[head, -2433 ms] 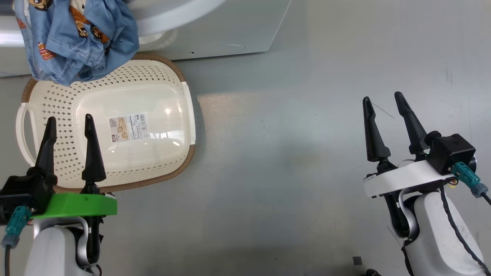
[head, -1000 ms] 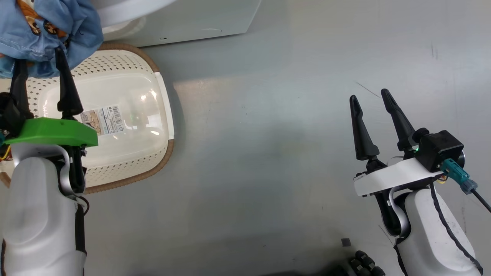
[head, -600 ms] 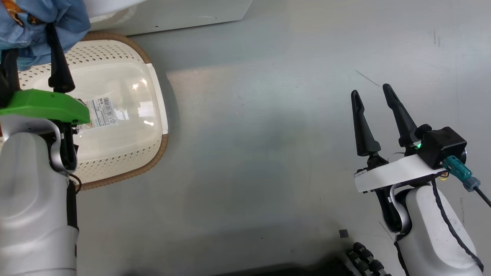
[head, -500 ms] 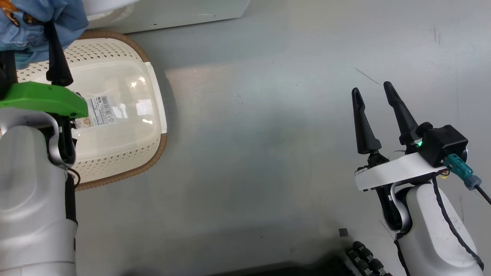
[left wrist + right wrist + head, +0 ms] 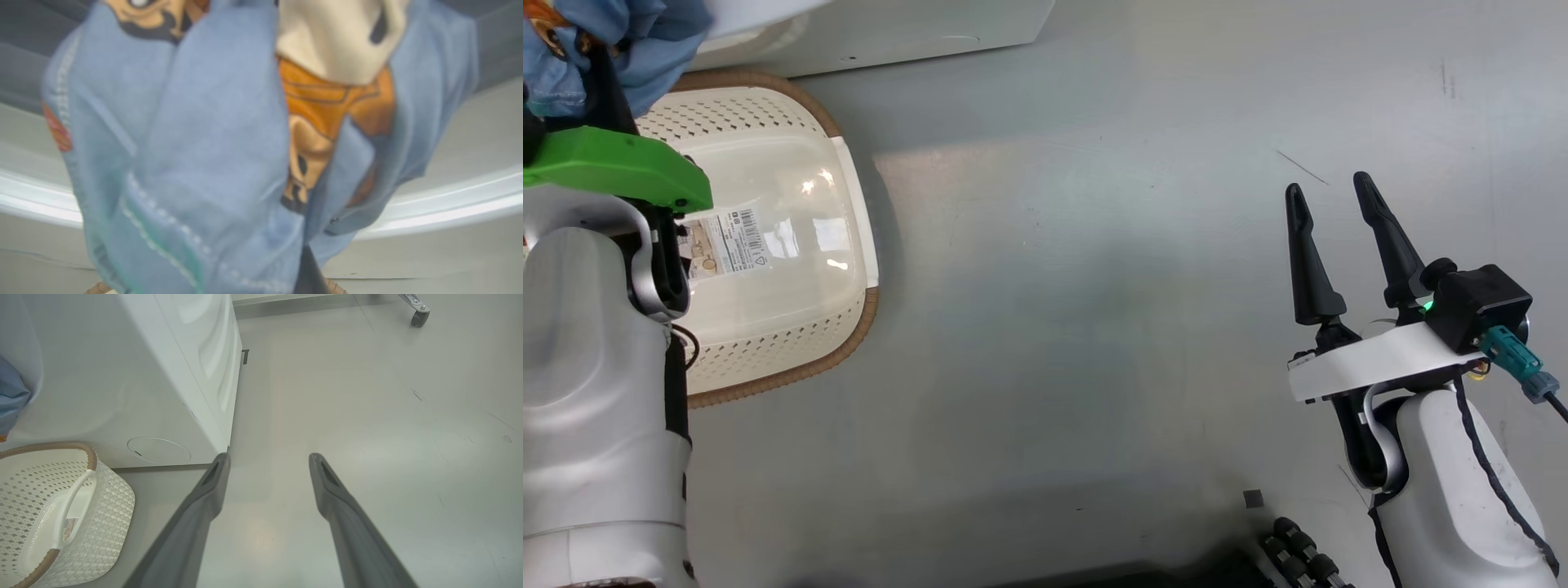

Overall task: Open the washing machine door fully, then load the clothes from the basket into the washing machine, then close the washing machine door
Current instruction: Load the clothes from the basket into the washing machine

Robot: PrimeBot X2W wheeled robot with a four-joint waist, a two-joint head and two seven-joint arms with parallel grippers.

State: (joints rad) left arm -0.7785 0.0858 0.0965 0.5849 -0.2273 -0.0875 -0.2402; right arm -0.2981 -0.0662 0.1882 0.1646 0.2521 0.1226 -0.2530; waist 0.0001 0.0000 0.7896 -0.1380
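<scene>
The left pincer [image 5: 600,82] is closed on the clothes [image 5: 645,41]: its dark fingers go into the blue fabric at the far left. In the left wrist view the clothes [image 5: 204,143] hang very close, light blue with an orange and cream print, and one dark finger [image 5: 310,271] comes out under the folds. Behind them runs a white curved edge of the washing machine [image 5: 449,200].

The bundle hangs above the far left corner of the basket [image 5: 768,122], just in front of the washing machine [image 5: 915,33]. Inside the basket I see its glossy cream bottom with a barcode sticker [image 5: 727,249] on it. The basket stands on the grey floor [image 5: 1094,286], touching or almost touching the machine's front.

The right pincer [image 5: 1327,184] is open, holds nothing and hovers over the floor, well apart to the right. In its wrist view the right pincer [image 5: 268,457] points past the machine's corner [image 5: 102,375], with the basket [image 5: 106,494] at the left.
</scene>
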